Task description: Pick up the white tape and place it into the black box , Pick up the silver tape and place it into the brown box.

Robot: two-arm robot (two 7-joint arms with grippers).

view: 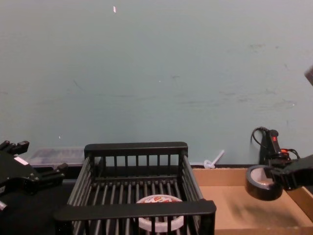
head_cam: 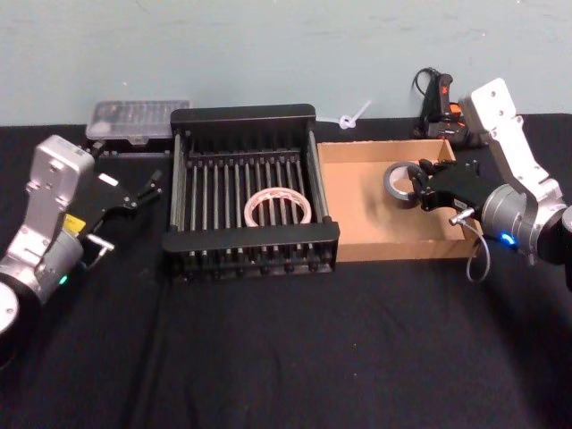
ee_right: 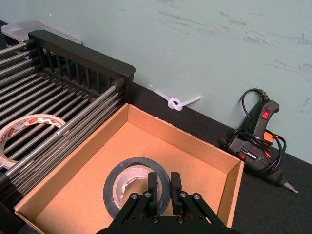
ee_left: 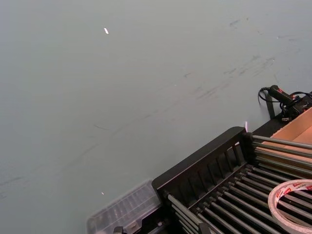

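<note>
Silver tape (ee_right: 130,187), pinched by the right gripper (ee_right: 164,181) above the brown box (ee_right: 196,147), could roll out if dropped edge-on; left gripper's (head_cam: 150,189) fingers gape empty.

black table (head_cam: 295,349) | black box (head_cam: 250,114) | brown box (head_cam: 353,201) | glue gun (head_cam: 441,103)

Probably a workshop: glue gun (ee_right: 258,146), scuffed wall (view: 156,73).
</note>
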